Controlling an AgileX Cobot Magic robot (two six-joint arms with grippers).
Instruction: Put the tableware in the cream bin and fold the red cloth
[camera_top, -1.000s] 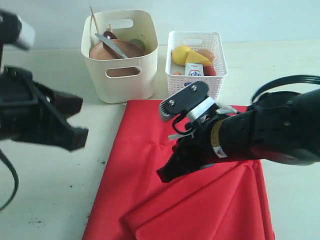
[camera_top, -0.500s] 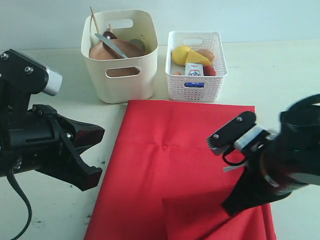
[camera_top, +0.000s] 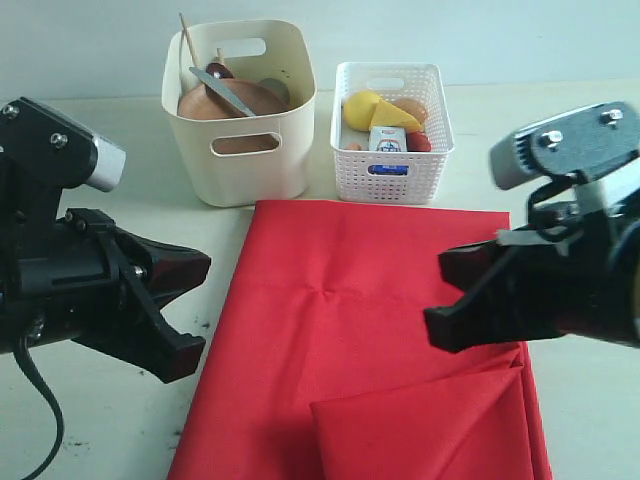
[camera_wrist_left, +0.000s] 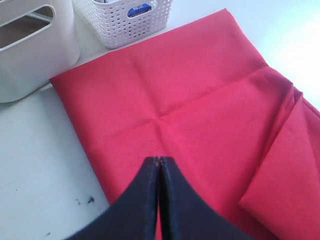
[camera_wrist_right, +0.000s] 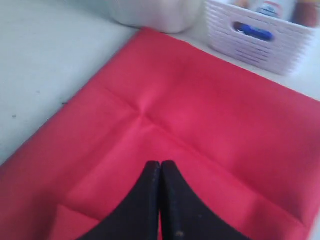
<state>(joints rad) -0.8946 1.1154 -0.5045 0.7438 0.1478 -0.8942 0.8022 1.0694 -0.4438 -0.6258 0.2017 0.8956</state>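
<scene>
A robot test bench, laid out like a dinner table.

I work at a plain pale table (camera_top: 580, 130) marked with dark scuffs (camera_top: 72, 443), with a bare pale wall (camera_top: 500, 40) at its far side. Beyond my left pincer (camera_wrist_left: 158, 160) and right pincer (camera_wrist_right: 160, 164) stand a cream bin (camera_top: 240, 165) of tableware (camera_top: 225, 98) and, beside it, a white lattice basket (camera_top: 392, 175) of food (camera_top: 370, 108); a red cloth (camera_top: 370, 300) lies under both pincers. These are household things on a rig's bench.

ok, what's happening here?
Two-arm robot tidying up. The plate, knife and chopsticks sit in the cream bin. The red cloth lies on the table with one flap folded over on the right arm's side. The left claw and right claw are shut on nothing, over the cloth; folding looks partway done.
</scene>
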